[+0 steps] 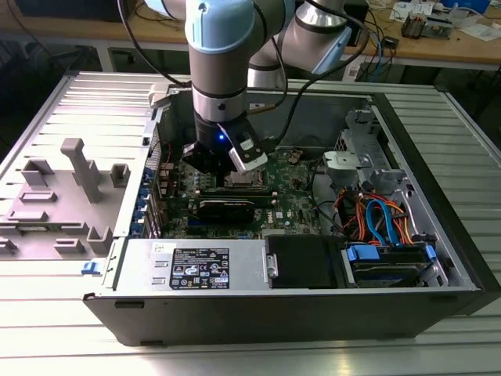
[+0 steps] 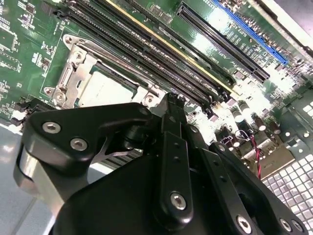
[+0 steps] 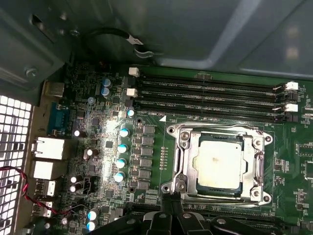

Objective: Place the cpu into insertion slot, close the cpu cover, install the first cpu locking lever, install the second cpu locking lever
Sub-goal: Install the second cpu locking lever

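The cpu (image 3: pixel 217 164), a pale silver square, lies in the insertion slot (image 3: pixel 264 197) on the green board. The cpu cover (image 3: pixel 188 161), a silver frame, lies flat around it, and thin metal rods run along two of its sides. In the second wrist view the cpu (image 2: pixel 105 88) and cover (image 2: pixel 78 73) sit just beyond my black fingers. My gripper (image 3: pixel 171 197) is shut, its tip at the socket's edge near one corner; whether it touches a rod I cannot tell. In the exterior view the gripper (image 1: pixel 233 168) hangs low inside the open computer case, over the board.
Long black memory slots (image 3: pixel 210 93) run beside the socket, with a row of capacitors (image 3: pixel 122 147) on another side. A black card (image 1: pixel 227 207), the power supply (image 1: pixel 196 266) and orange and blue drive cables (image 1: pixel 376 219) crowd the case. A grey plastic parts holder lies outside on the exterior view's left.
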Robot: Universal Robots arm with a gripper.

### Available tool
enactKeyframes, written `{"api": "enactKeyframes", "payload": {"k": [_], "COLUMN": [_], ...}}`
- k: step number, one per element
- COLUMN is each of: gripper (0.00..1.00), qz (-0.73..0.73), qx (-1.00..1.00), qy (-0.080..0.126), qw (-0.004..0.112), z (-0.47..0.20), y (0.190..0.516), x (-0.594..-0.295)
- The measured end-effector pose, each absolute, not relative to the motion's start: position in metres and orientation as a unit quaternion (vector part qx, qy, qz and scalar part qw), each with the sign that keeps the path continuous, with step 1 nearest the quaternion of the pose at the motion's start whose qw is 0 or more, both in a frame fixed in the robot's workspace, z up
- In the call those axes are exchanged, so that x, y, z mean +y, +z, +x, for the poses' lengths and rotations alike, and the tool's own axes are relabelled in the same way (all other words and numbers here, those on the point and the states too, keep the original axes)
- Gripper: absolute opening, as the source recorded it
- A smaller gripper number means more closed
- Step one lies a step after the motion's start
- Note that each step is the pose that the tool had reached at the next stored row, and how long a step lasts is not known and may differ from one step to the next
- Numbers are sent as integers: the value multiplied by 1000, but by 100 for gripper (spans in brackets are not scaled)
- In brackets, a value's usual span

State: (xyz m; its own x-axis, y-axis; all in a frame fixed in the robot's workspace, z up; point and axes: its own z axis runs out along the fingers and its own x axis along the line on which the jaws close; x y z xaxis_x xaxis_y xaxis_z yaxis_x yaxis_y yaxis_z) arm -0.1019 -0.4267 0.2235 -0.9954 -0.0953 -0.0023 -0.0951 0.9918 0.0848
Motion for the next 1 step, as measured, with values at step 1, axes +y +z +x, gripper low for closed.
{"api": "enactKeyframes", "payload": {"k": [1], "gripper": [11], "qz": [48], "qx": [-998], "qy": [-42], "qw": [1], "z": [-102], "y": [223], "x": [-427]}}
